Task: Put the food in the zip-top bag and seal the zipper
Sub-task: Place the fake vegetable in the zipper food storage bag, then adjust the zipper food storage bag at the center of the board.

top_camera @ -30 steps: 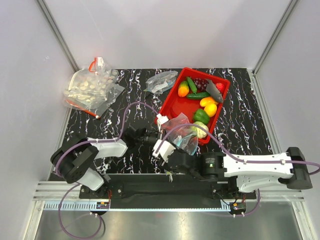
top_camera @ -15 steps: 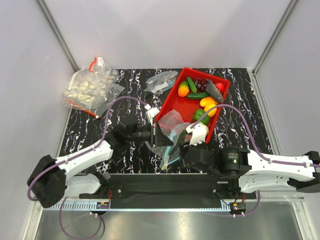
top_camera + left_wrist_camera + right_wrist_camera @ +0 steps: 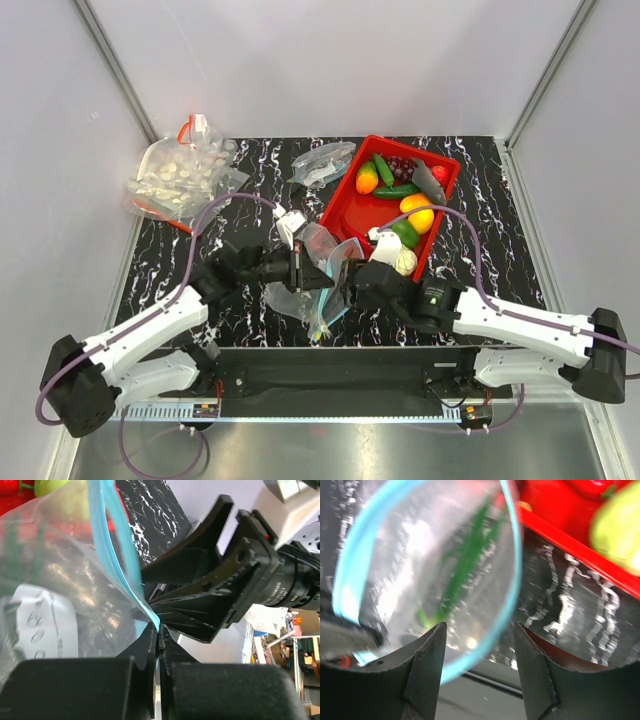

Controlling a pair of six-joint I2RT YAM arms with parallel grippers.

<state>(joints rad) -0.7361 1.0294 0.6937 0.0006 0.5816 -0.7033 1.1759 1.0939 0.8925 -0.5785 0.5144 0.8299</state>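
The clear zip-top bag (image 3: 312,262) hangs between both grippers, left of the red tray (image 3: 345,205). My left gripper (image 3: 300,272) (image 3: 160,630) is shut on the teal zipper (image 3: 115,545) at one corner of the mouth. My right gripper (image 3: 347,285) (image 3: 480,645) is open and faces the gaping mouth, whose zipper (image 3: 514,575) loops between its fingers without being pinched. A green streak shows through the plastic; what it is I cannot tell. The food lies in the tray: a green bell pepper (image 3: 405,232) and a lime-green fruit (image 3: 619,527) among other pieces.
A clear bag of white round pieces (image 3: 180,178) lies at the far left, and a crumpled clear bag (image 3: 322,162) at the tray's far corner. White walls with metal posts close in the black marbled table (image 3: 480,250).
The left arm has stretched out, and the bag it holds has shifted left, off the tray's near edge. The right arm has swung round to face the bag's mouth.
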